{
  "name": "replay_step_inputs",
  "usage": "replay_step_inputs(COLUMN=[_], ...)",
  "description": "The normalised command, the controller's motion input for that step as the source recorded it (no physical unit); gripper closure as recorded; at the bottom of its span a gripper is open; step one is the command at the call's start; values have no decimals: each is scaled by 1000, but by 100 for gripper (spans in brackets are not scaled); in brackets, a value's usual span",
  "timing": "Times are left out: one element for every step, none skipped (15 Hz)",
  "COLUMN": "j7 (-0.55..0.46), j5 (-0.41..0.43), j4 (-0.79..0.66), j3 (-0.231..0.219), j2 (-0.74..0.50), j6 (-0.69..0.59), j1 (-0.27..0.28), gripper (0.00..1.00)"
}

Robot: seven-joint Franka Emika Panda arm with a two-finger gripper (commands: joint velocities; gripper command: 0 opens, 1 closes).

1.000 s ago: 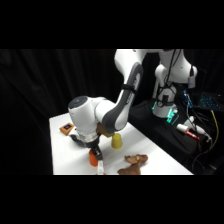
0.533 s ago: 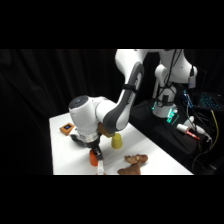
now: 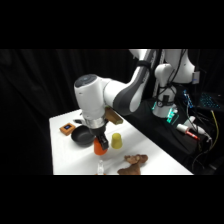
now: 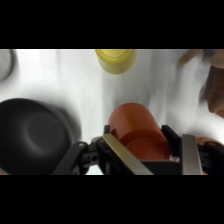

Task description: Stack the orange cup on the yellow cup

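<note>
**Side view, then wrist: orange cup in the jaws**

Side view: the gripper [image 3: 101, 141] is clamping the orange cup [image 3: 100, 146] at centre frame, just left of the yellow cup [image 3: 116, 141], with the black bowl [image 3: 80, 135] further left.

Wrist view: the fingers [image 4: 122, 155] are squeezing the orange cup [image 4: 137, 130] at lower centre; the yellow cup [image 4: 115, 59] is sitting at the top edge, and the black bowl [image 4: 32, 132] is lying at lower left.

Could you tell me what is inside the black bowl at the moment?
The black bowl looks empty in the wrist view; its near edge is hidden by the gripper, whose fingers hold the orange cup.
</note>
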Motion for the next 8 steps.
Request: replay_step_inputs(j7=[173,124,131,108,95,99,117,107], j5=[-151,-99,-98,-73,-57,-61,-76,-65], j4=[-569,-570,-562,-553,-551,-540,-565,-546], j3=[-9,28,37,53,67,74,74,81], j2=[-737,-705,-660,-614,-579,-545,-534,-504], j6=[-248,-216,-169,-111,-40,19,112,152], j1=[45,-2,-25,-54,-75,-86,-94,-105], gripper=[48,48,48,48,48,48,48,48])
